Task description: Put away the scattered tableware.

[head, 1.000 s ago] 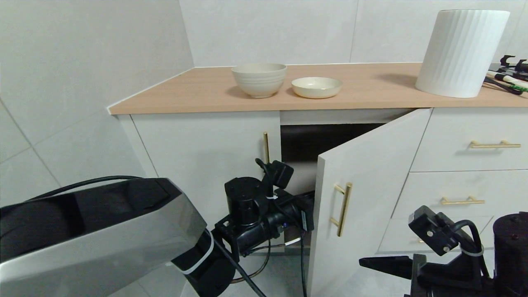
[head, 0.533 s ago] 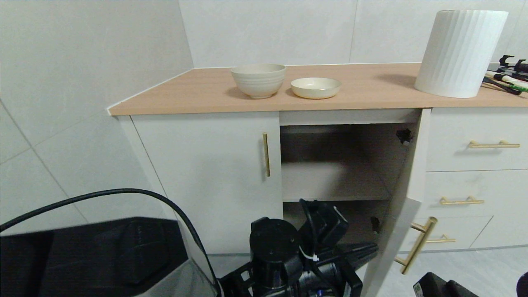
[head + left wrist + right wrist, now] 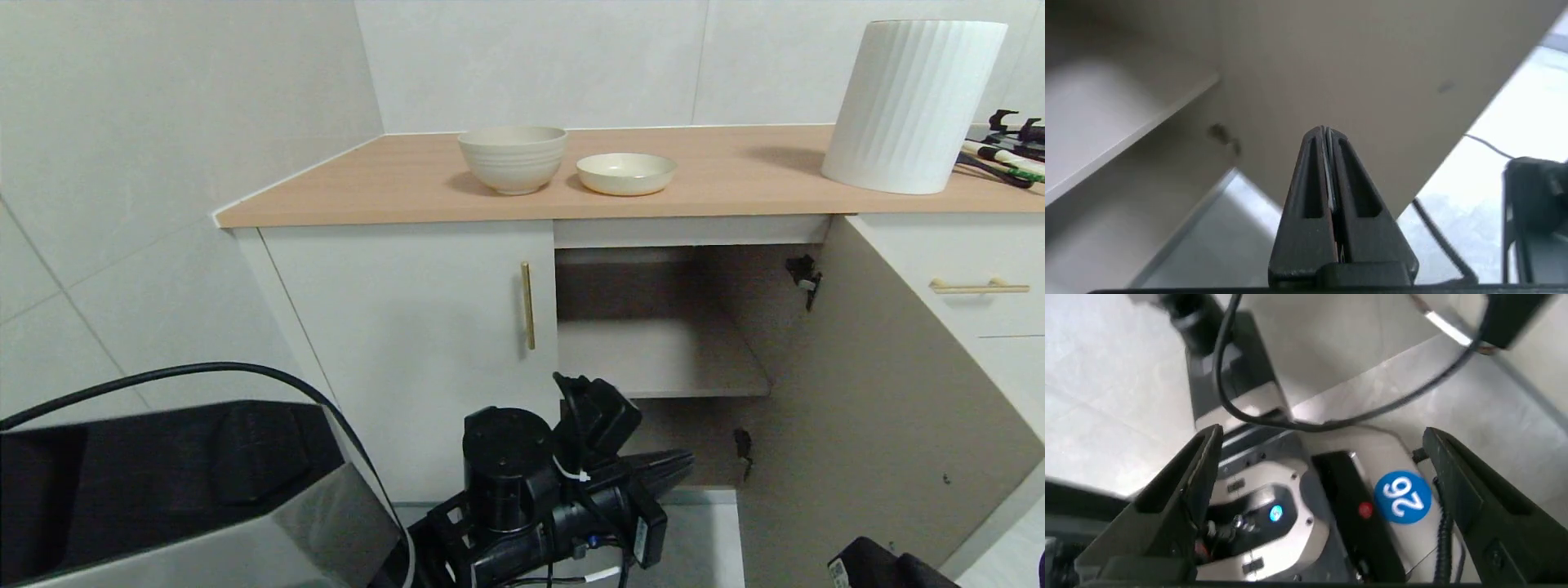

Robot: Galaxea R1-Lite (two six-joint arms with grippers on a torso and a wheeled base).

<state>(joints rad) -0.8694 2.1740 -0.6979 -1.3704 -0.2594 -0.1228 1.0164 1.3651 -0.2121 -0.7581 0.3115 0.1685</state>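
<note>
A ribbed beige bowl [image 3: 513,158] and a shallow cream dish [image 3: 626,173] stand side by side on the wooden counter [image 3: 392,184]. Below them the right cabinet door [image 3: 882,392] is swung wide, showing a bare shelf [image 3: 661,359]. My left gripper [image 3: 682,465] hangs low in front of the open cabinet, shut on nothing. In the left wrist view its fingers [image 3: 1324,139] are pressed together, pointing at the door's inner face [image 3: 1388,73]. My right gripper [image 3: 1321,437] is open and points down at the floor.
A tall white ribbed container [image 3: 914,102] stands at the counter's right, with dark utensils [image 3: 1004,155] beyond it. The left cabinet door [image 3: 408,343] is closed and has a gold handle [image 3: 527,304]. Drawers [image 3: 978,286] lie behind the open door. A tiled wall bounds the left.
The cabinet door has swung from partly open to wide open. My left gripper has come away from the door's edge. The right arm has sunk toward the head view's bottom edge.
</note>
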